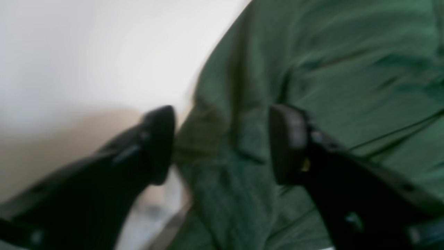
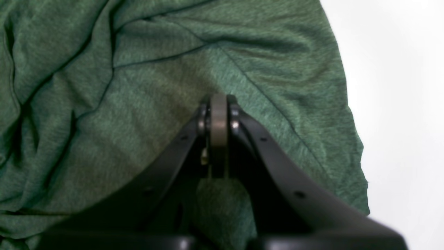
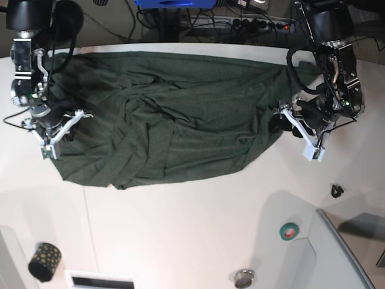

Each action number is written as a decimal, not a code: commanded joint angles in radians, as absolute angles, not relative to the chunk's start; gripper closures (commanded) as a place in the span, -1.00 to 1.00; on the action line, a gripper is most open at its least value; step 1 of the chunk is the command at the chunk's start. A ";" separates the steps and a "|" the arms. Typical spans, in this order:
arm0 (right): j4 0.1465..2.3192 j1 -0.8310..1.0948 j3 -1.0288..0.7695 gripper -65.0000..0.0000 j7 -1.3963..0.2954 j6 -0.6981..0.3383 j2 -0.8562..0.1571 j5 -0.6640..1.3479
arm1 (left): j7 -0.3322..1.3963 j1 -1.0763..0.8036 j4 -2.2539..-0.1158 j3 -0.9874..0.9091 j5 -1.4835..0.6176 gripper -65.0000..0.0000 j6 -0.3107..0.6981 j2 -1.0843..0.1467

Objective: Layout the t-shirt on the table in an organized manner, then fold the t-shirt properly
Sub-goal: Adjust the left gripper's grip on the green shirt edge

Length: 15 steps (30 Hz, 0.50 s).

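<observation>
Between my two claws the t-shirt point(image 3: 162, 120) lies spread but rumpled on the table point(image 3: 180, 229), creased through its middle. I judge the layout unfinished. My left claw point(image 1: 222, 144) stands wide, with a ridge of the shirt's edge between its pads, seemingly loose; if I pull away now, that side may slump back into folds. My right claw point(image 2: 218, 104) is pinched together over the cloth; whether it holds fabric I cannot tell, and dragging could bunch it.

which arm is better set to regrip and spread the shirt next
Left, probably: the left gripper has its jaws apart right at the t-shirt edge. The right gripper is shut, above the cloth.
</observation>
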<state>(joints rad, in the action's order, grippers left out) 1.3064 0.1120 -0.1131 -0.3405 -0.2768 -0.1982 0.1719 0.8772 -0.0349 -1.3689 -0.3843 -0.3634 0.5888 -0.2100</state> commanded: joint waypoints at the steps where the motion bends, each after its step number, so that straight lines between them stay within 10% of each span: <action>1: 1.319 0.102 -0.116 1.00 -0.317 -0.275 -0.209 0.173 | 0.863 -0.024 -1.369 -0.389 -0.400 -0.42 0.595 -0.242; 15: 1.319 0.104 -0.116 1.00 -0.317 -0.275 -0.208 0.173 | 0.858 0.007 -1.241 -0.340 -0.481 -0.03 0.595 -0.257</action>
<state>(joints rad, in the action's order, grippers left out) 1.3064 0.1143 -0.1131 -0.3401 -0.2768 -0.1955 0.1722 0.8730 -0.0059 -1.2194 -0.3359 -0.4641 0.5880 -0.2440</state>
